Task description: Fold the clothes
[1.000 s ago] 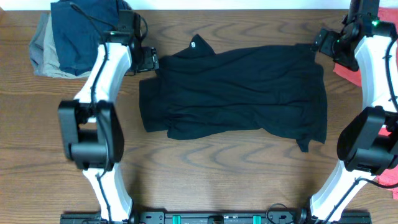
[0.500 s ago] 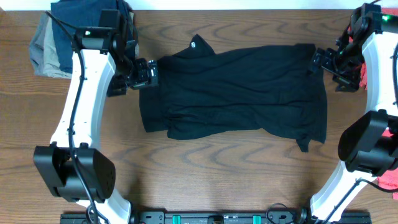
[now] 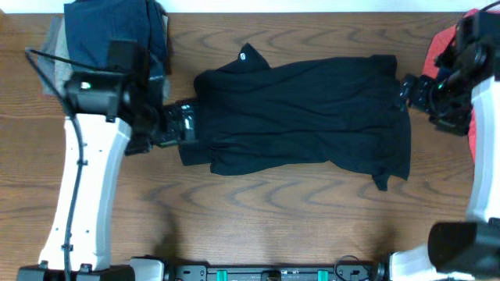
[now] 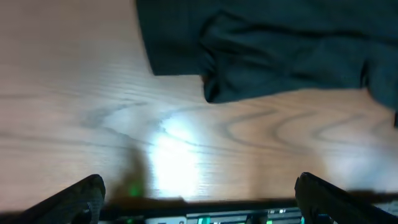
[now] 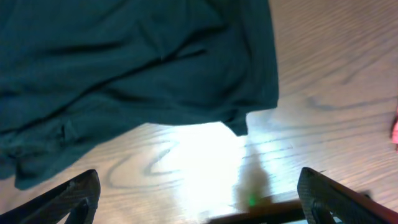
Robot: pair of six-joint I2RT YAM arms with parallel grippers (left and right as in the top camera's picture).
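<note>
Both sets of jaws gape wide, nothing in either. The left gripper (image 3: pixel 186 125) sits at one short edge of the black shirt (image 3: pixel 305 109) and the right gripper (image 3: pixel 408 87) at the opposite edge, so the shirt lies spread between them on the table (image 3: pixel 258 203). My guess: each is lined up to pinch its own end. No fold is started yet.
</note>
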